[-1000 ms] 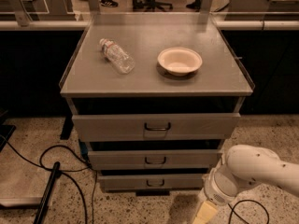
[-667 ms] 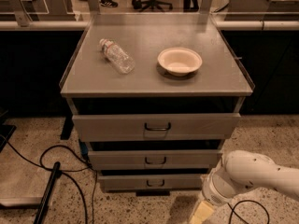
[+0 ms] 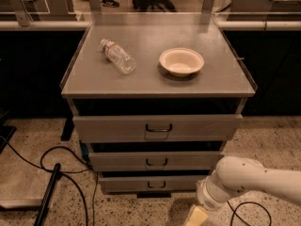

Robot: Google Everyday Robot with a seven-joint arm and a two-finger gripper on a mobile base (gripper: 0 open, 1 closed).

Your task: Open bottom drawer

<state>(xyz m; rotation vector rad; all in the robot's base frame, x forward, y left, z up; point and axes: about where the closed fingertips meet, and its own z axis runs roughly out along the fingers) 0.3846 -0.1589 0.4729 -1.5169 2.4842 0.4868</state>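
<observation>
The bottom drawer [image 3: 150, 183] is the lowest and smallest grey front of the cabinet, shut, with a small dark loop handle [image 3: 155, 184] at its centre. My white arm [image 3: 244, 180] comes in from the lower right. My gripper [image 3: 197, 216] hangs at the bottom edge of the view, over the floor to the right of and below the drawer's handle, apart from it. Only its pale upper part shows.
Above are the mid-sized drawer [image 3: 155, 161] and the widest top drawer [image 3: 157, 127], both shut. On the cabinet top [image 3: 221, 81] lie a plastic bottle [image 3: 117, 56] and a white bowl [image 3: 181, 61]. Black cables [image 3: 56, 173] lie on the floor at the left.
My arm and gripper have shifted slightly to the left and downward. The drawers have not moved.
</observation>
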